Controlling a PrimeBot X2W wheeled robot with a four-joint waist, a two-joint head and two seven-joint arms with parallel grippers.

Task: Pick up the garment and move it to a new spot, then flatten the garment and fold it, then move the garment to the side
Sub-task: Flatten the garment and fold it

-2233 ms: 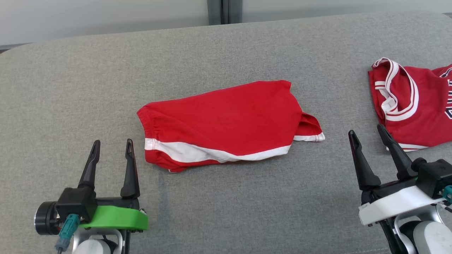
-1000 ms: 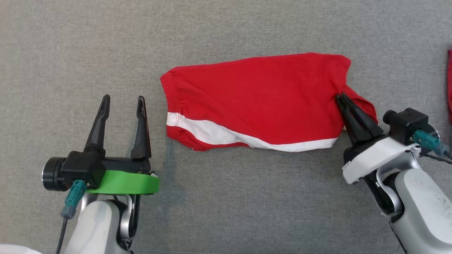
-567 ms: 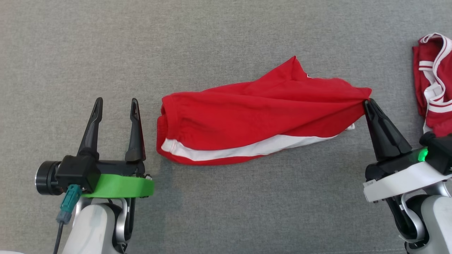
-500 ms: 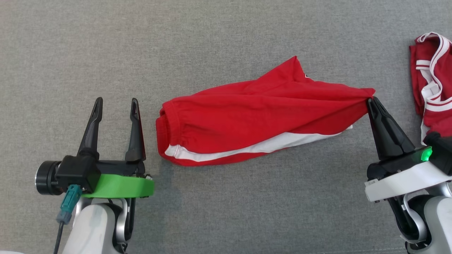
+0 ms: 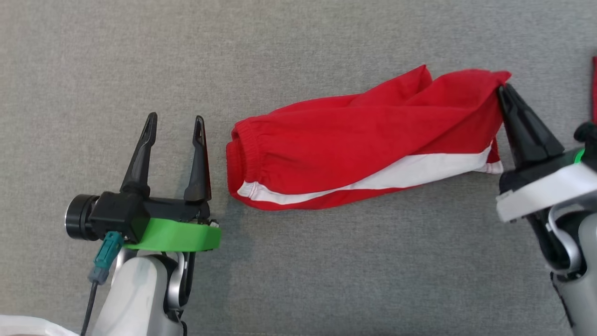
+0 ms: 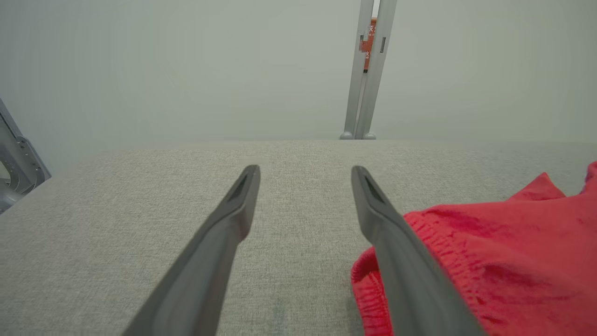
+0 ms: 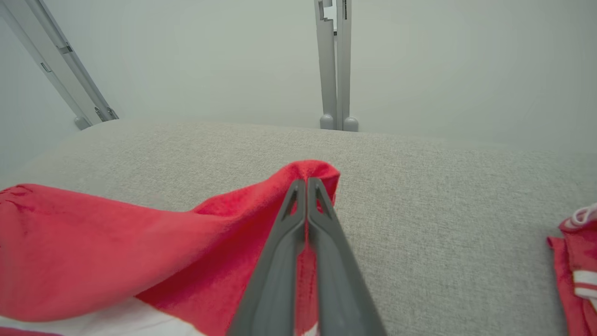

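the right tool (image 5: 502, 88) is clamped shut on the far right corner of the red garment (image 5: 354, 140), holding that corner raised while the elastic waistband end and the white stripe lie on the grey fabric-covered table (image 5: 326, 270). the left tool (image 5: 176, 119) has its jaws spread wide and holds nothing, just beside the waistband end. a second red and white garment (image 7: 576, 261) lies apart at the right.

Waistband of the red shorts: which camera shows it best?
Head view: the whole waistband lies unobstructed beside the open left pincer. Left wrist view catches its gathered edge, partly behind a finger. Right wrist view shows the shorts' leg end clamped in the right pincer.
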